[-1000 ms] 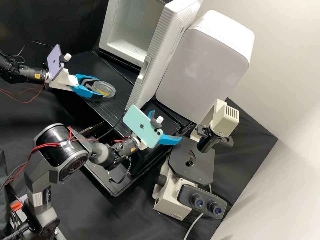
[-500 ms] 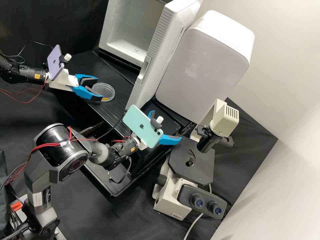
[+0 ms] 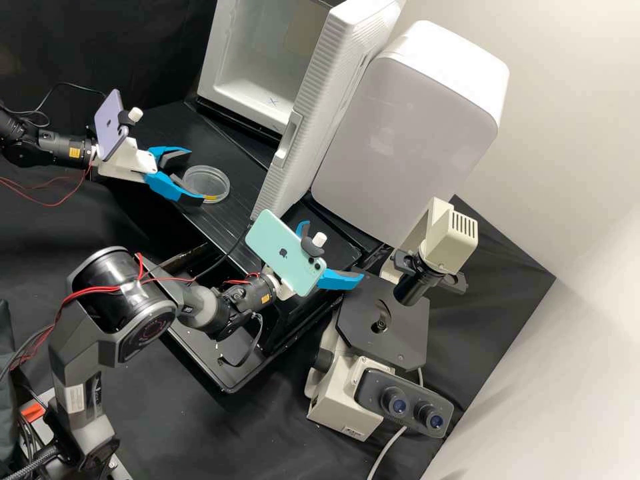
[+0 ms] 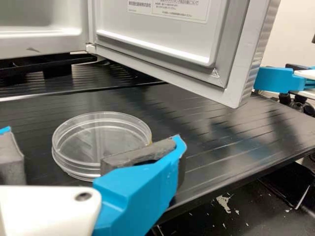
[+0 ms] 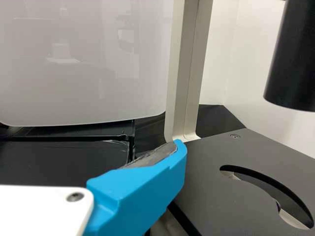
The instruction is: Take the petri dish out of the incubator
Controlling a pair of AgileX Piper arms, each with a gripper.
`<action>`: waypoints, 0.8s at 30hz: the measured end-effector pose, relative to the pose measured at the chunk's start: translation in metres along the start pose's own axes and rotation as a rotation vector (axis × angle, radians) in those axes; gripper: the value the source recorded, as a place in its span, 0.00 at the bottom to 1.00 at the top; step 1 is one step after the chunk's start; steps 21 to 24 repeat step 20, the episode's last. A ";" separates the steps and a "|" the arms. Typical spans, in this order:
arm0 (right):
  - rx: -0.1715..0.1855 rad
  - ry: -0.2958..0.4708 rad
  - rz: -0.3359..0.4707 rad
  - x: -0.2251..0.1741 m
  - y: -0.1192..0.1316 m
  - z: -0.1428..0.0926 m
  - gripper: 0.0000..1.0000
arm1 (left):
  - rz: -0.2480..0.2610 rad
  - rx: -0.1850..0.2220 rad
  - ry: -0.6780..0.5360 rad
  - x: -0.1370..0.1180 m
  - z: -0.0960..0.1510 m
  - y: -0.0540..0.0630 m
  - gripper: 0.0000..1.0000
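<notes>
Hidden bits first: one grey pad point(image 4: 140, 153) of the left gripper point(image 3: 195, 175) covers the near rim of the petri dish point(image 4: 98, 135), so we can't tell if pad and rim touch. The opposite pad is cut off at the frame edge and stands clear of the dish. There's a yellowish patch at the dish rim that we can't make out.

Left gripper: jaws spread wide, nothing clamped. The dish lies flat between them on the black ribbed tray point(image 4: 236, 128), outside the incubator point(image 3: 257, 73) and just in front of its swung-open door point(image 3: 320, 93).

Right gripper point(image 3: 347, 279): it sits at the edge of the microscope point(image 3: 373, 393) stage, and we cannot tell whether it is apart or together.

Writing: a white label point(image 4: 167, 7) on the door's inner face is partly cropped, with print too small to read. There's a small blue cross on the incubator floor.
</notes>
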State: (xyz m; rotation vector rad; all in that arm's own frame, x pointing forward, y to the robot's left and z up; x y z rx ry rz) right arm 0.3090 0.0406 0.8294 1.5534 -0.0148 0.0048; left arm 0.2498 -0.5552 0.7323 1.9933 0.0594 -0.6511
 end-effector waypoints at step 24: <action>0.000 0.000 0.000 0.000 0.000 0.000 1.00 | 0.206 0.114 -0.022 -0.011 0.009 0.008 1.00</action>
